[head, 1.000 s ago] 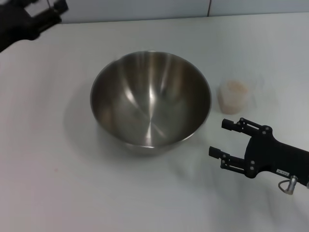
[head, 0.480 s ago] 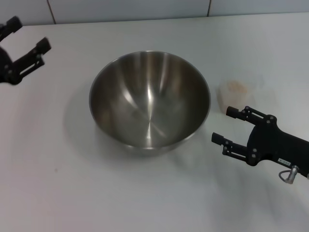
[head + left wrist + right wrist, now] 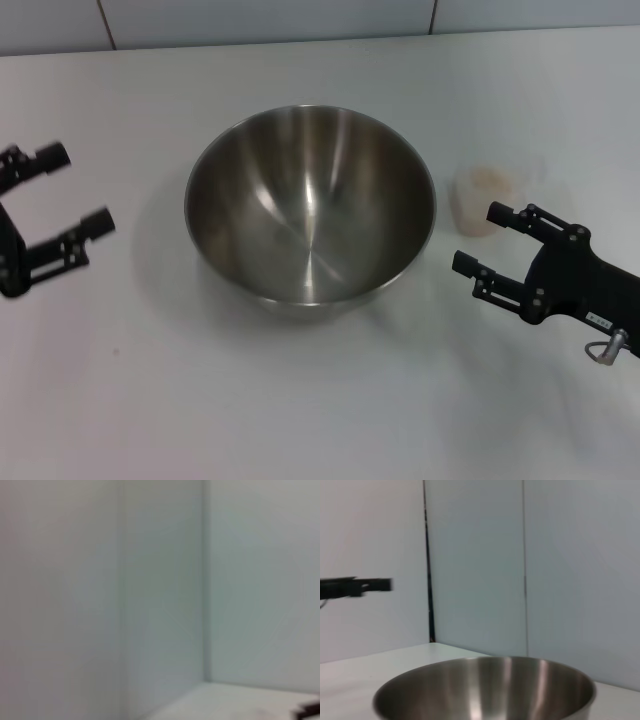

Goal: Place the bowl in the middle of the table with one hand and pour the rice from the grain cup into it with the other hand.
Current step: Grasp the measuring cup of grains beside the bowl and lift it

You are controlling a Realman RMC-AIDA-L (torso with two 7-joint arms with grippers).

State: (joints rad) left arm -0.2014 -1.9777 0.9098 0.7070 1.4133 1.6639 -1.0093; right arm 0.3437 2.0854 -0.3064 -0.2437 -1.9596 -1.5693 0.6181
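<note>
The shiny steel bowl (image 3: 310, 205) stands upright and empty in the middle of the white table (image 3: 300, 420); it also shows in the right wrist view (image 3: 485, 690). The small clear grain cup (image 3: 484, 199) with pale rice (image 3: 488, 180) stands just right of the bowl. My right gripper (image 3: 483, 240) is open and empty, just in front of the cup, apart from it. My left gripper (image 3: 72, 190) is open and empty at the left edge, well clear of the bowl; it shows far off in the right wrist view (image 3: 355, 586).
A pale tiled wall (image 3: 300, 20) runs along the table's far edge and fills the left wrist view (image 3: 160, 580). Bare tabletop lies in front of the bowl and to its left.
My left gripper has come down from the far left corner toward the near left, beside the bowl. My right gripper has moved up and right, closer to the cup. The bowl stays put.
</note>
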